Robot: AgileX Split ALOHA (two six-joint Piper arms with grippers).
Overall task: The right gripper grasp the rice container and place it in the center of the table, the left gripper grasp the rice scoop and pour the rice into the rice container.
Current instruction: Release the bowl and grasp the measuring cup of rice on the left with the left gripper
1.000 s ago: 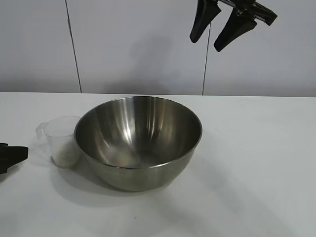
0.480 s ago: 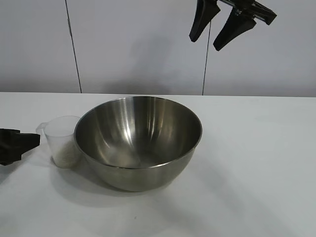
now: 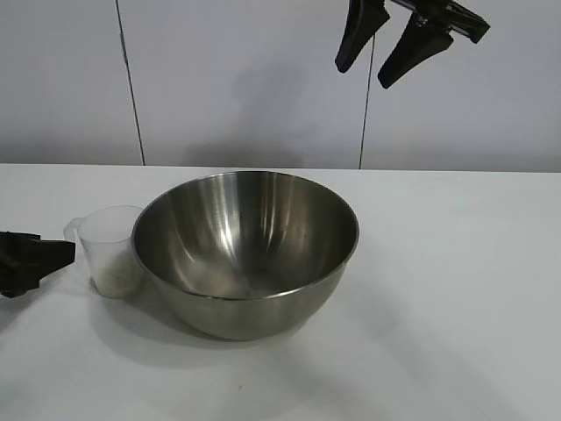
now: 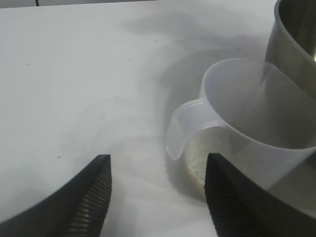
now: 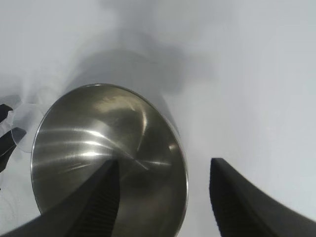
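Note:
The steel rice container [image 3: 245, 250] stands empty near the middle of the white table [image 3: 456, 289]; it also shows in the right wrist view [image 5: 106, 158]. The clear rice scoop [image 3: 111, 250] stands against its left side, with white rice [image 4: 197, 165] in the bottom and its handle [image 4: 180, 131] pointing left. My left gripper [image 3: 61, 253] is open, low at the table's left, its tips just short of the handle; in the left wrist view [image 4: 158, 165] the handle sits between the jaws' line. My right gripper [image 3: 364, 66] is open and empty, high above the bowl's far right.
A white panelled wall [image 3: 245, 79] with dark vertical seams stands behind the table. Bare tabletop lies to the right of and in front of the bowl.
My left gripper has moved rightwards along the table towards the scoop's handle. The right gripper, the bowl and the scoop have not moved.

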